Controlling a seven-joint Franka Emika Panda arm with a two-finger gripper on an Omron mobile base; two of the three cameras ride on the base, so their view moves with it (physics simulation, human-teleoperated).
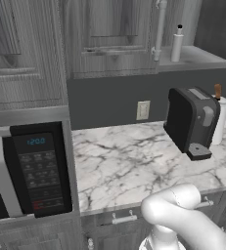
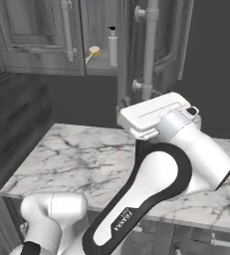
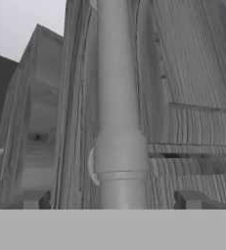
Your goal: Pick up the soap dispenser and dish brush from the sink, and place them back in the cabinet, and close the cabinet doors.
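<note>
Between the spread tips of the open tool (image 3: 112,200), white door handle (image 3: 115,97), cabinet door (image 3: 192,97) behind.

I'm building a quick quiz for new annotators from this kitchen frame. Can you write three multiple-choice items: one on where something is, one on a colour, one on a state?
1. Where does the soap dispenser stand?
A. on the counter
B. on the shelf inside the cabinet
C. on top of the microwave

2. What colour is the coffee machine on the marble counter?
A. black
B. red
C. white

3. How are the jaws of the gripper set?
A. shut on the dish brush
B. shut on nothing
C. open, one fingertip on each side of the door handle

Answers:
1 B, since the bottle stands on the grey shelf beside the dish brush.
2 A, since its body is dark black with a grey panel on top.
3 C, since the hand view shows the two tips spread wide with the white bar between them.
</note>
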